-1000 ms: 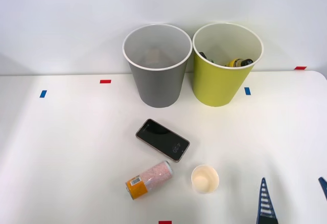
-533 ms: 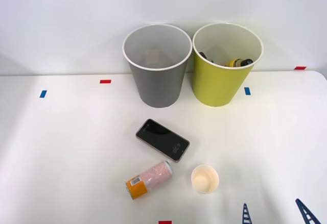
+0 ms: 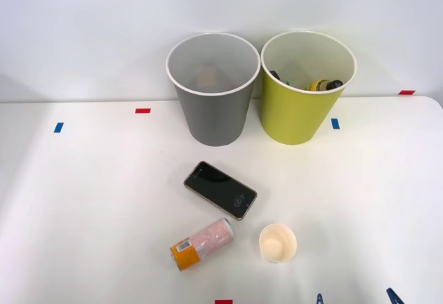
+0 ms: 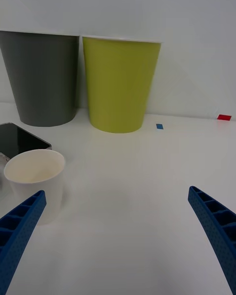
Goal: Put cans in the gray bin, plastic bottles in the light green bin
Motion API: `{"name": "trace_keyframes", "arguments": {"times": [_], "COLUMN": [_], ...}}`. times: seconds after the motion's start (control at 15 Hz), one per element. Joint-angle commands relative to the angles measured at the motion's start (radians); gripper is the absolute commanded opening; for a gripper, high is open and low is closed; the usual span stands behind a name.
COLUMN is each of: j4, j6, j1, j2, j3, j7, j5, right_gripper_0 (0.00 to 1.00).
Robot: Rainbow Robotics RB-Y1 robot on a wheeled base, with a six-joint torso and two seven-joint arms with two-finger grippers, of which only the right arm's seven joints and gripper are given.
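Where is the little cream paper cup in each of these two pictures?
Front view: the cream paper cup stands upright near the table's front edge, right of the lying pink can.
Right wrist view: the cup stands beside one blue finger.
Shared landmark: the black smartphone just behind the cup.

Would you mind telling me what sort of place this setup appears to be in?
Probably a lab test bench: a plain white table against a bare wall, colored tape markers, and two sorting bins, the gray bin and light green bin.

Pink-speckled, orange-banded can (image 3: pixel 201 244), gray bin (image 3: pixel 212 103), yellow-green bin (image 3: pixel 302 106), black phone (image 3: pixel 220 190), cream cup (image 3: pixel 277 242).
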Motion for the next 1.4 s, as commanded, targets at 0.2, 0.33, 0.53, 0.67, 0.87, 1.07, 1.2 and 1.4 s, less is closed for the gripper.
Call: {"name": "trace_keyframes", "arguments": {"times": [0.2,0.33,0.53,0.67,0.87,1.07,1.2,1.4], "j4": [0.0,0.0,0.0,0.0,0.0,0.0,0.0,0.0], "j6": [0.003,0.003,0.003,0.003,0.003,0.003,0.003,0.003], "j1": [-0.001,-0.001,-0.001,-0.001,-0.001,-0.001,-0.001,-0.001], "j2": [0.001,0.001,0.001,0.001,0.001,0.001,0.001,0.001], "j3": [-0.003,-0.003,-0.003,-0.003,-0.003,-0.003,-0.003,-0.003], "j7": [0.001,0.001,0.001,0.001,0.001,0.001,0.001,0.001], "j5": [0.0,0.0,0.0,0.0,0.0,0.0,0.0,0.0], "right_gripper_0": [1.0,1.0,1.0,1.0,1.0,1.0,1.0,1.0]}}
